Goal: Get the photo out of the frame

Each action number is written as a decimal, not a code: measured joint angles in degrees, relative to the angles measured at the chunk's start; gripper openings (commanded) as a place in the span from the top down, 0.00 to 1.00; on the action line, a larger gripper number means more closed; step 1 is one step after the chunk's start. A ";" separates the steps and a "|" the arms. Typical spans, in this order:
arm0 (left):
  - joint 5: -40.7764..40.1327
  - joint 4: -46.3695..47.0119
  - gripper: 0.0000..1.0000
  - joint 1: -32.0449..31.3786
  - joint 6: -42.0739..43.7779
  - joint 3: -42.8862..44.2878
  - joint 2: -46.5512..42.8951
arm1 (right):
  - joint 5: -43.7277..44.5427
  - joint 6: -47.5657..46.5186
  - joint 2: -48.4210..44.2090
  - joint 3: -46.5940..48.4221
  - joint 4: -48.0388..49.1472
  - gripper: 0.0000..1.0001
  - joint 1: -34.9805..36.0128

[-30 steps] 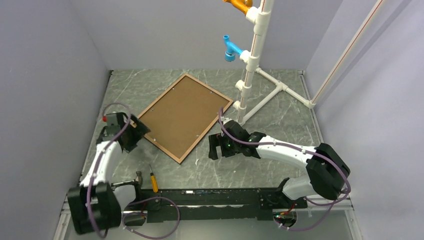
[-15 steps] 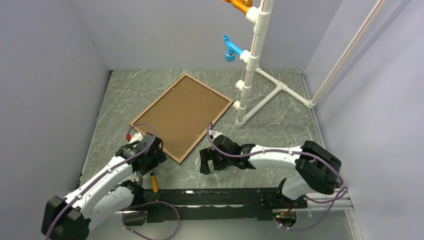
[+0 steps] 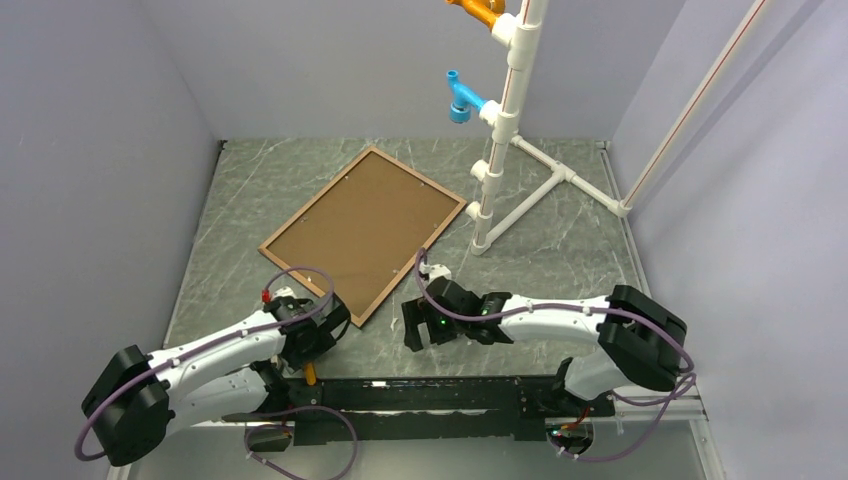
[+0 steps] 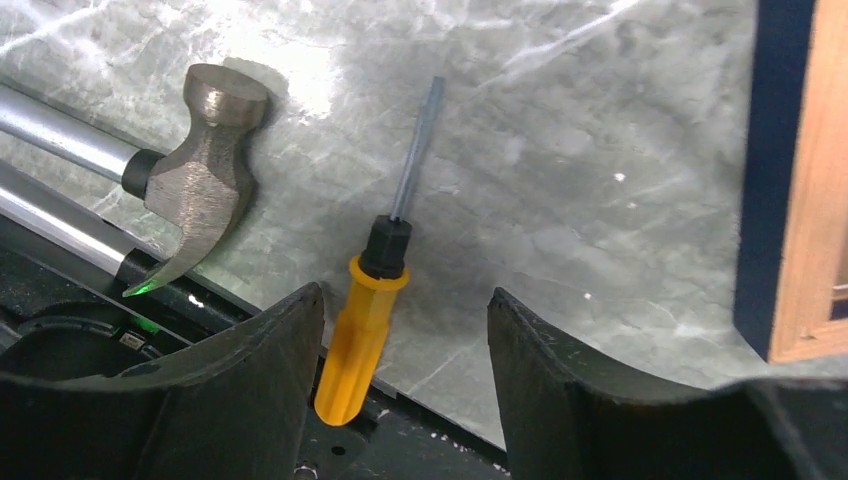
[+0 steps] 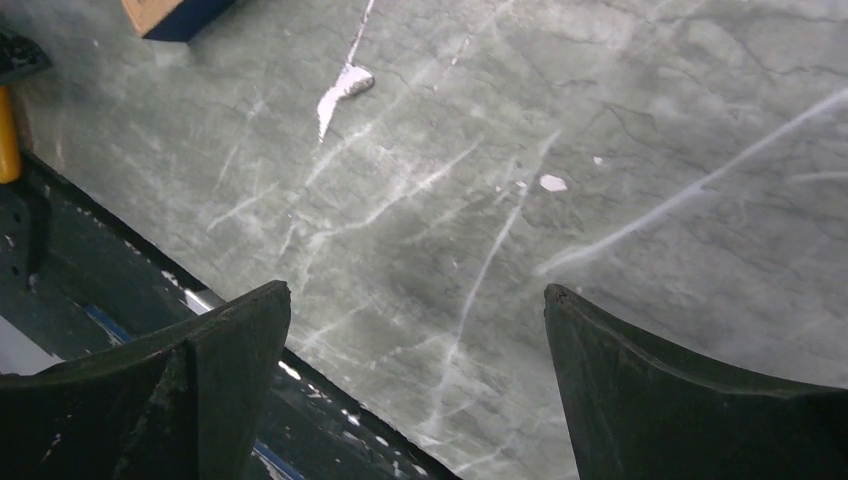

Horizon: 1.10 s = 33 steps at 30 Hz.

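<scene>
The frame (image 3: 310,288) lies face down on the marble table, its brown backing board (image 3: 365,232) facing up. The photo is hidden beneath that board. The left wrist view catches the frame's navy corner (image 4: 768,180) at the right edge. My left gripper (image 3: 312,335) hovers by the frame's near corner, over a yellow-handled screwdriver (image 4: 362,330). Its jaws (image 4: 403,295) are open, and the handle lies between them close to the left finger (image 4: 270,350). My right gripper (image 3: 418,328) is open over bare marble (image 5: 415,288), right of that corner (image 5: 165,15).
A hammer (image 4: 205,170) lies left of the screwdriver (image 3: 309,374) beside the black base rail (image 3: 430,395) at the table's near edge. A white pipe stand (image 3: 500,130) with a blue fitting (image 3: 460,100) rises behind the frame's right corner. Grey walls enclose the table.
My left arm has swung from the frame's left corner down to the near edge, over the screwdriver, and its jaws have narrowed. My right gripper has drawn back slightly toward the near edge.
</scene>
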 measured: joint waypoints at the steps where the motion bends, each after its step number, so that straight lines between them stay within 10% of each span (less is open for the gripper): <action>1: 0.00 0.02 0.37 -0.07 -0.52 -0.42 0.02 | 0.17 -0.31 -0.50 -0.15 -0.72 0.01 0.00; 17: -1.73 1.49 0.99 -0.20 -1.49 -1.88 -2.38 | -2.16 -2.05 -15.58 -13.33 2.38 0.00 0.00; 33: 4.68 12.81 1.00 0.09 7.10 6.08 -21.90 | -5.05 -4.94 -16.31 -12.72 14.73 0.07 1.20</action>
